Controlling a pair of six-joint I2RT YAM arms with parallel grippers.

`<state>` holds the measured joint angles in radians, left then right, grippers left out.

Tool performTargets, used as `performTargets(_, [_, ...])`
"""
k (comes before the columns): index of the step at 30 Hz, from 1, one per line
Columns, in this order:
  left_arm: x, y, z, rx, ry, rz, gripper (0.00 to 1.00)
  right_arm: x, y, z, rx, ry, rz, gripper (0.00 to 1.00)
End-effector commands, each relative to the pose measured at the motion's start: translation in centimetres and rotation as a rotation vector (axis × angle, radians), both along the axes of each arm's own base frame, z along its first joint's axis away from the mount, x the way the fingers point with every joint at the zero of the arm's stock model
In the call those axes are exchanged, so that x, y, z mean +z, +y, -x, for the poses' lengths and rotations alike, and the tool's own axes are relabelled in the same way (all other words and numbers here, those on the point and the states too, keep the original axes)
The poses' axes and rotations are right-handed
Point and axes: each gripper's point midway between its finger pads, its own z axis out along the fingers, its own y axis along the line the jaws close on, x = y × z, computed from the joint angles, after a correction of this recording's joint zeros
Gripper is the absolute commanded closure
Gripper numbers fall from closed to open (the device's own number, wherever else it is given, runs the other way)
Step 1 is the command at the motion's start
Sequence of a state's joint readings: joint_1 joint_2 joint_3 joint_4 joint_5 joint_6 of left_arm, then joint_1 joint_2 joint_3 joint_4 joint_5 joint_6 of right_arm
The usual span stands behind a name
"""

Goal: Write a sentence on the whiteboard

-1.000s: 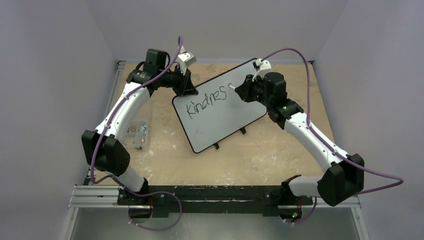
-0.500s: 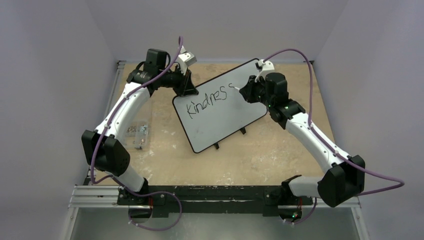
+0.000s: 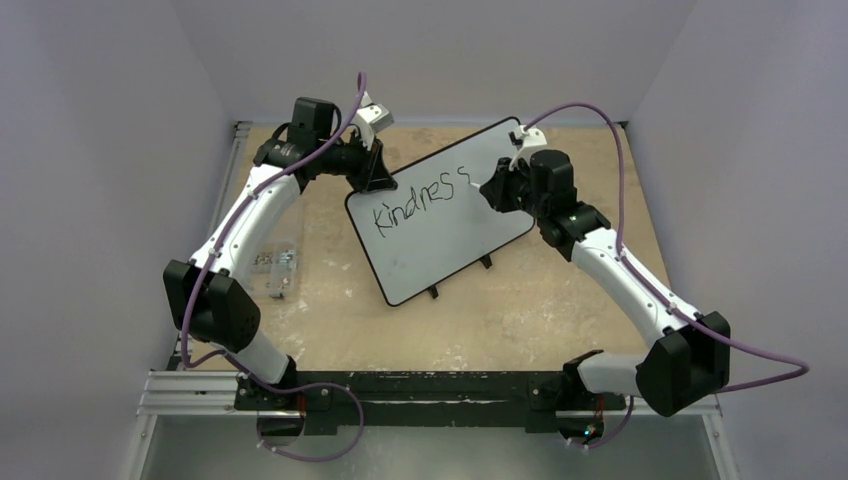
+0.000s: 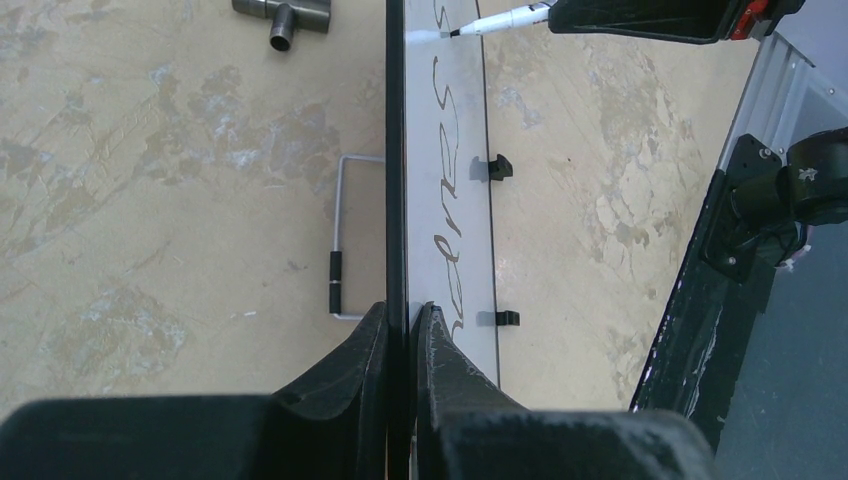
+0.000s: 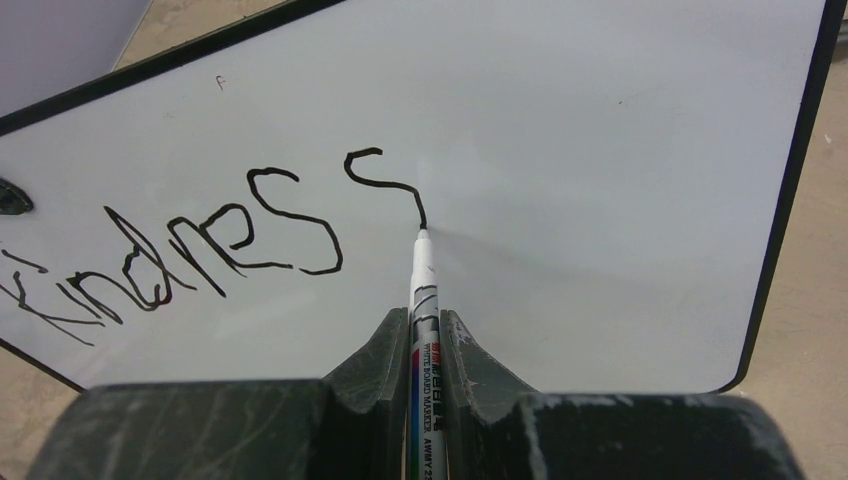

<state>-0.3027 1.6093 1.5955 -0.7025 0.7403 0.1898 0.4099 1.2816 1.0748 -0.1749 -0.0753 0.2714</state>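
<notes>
The whiteboard (image 3: 455,225) stands tilted on the table, with black handwriting "Kindnes" (image 3: 420,199) and a half-drawn second s (image 5: 385,180). My left gripper (image 3: 377,178) is shut on the board's upper left rim; in the left wrist view the jaws (image 4: 407,312) clamp the black rim (image 4: 395,150) edge-on. My right gripper (image 3: 490,190) is shut on a white whiteboard marker (image 5: 424,300), whose tip touches the board at the end of the last stroke. The marker also shows in the left wrist view (image 4: 500,20).
A wire stand (image 4: 345,235) and small black feet (image 4: 499,167) hold the board on the wooden table (image 3: 520,310). Small metal parts (image 3: 275,265) lie on the table by the left arm. Grey walls close in on three sides.
My right gripper has moved a little to the right along the board, and the last s stroke has grown longer. The left arm and the board have not moved.
</notes>
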Motion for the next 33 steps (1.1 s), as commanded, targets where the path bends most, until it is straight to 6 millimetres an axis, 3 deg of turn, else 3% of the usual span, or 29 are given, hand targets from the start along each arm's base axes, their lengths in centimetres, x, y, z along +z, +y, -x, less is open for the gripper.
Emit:
performTargets(1, [-1.6, -0.3, -0.2, -0.040, -0.033, -0.073, 1.00, 0.1, 0.7, 0.6, 0.057, -0.001, -0.010, 1.00])
performTargets(6, [-1.6, -0.3, -0.2, -0.042, -0.032, -0.074, 1.00, 0.7, 1.5, 0.4, 0.093, -0.005, -0.031, 1.00])
performTargets(17, [-1.6, -0.4, -0.2, -0.038, -0.031, -0.076, 1.00, 4.4, 2.3, 0.6, 0.139, -0.065, -0.072, 1.00])
performTargets(26, [-1.7, 0.1, -1.0, 0.010, -0.044, -0.096, 1.00, 7.5, 0.7, 2.2, 0.089, -0.121, -0.083, 1.00])
performTargets(33, [-1.9, 0.3, -1.4, 0.048, -0.043, -0.100, 1.00, 7.5, -0.6, 2.5, 0.035, -0.142, -0.057, 1.00])
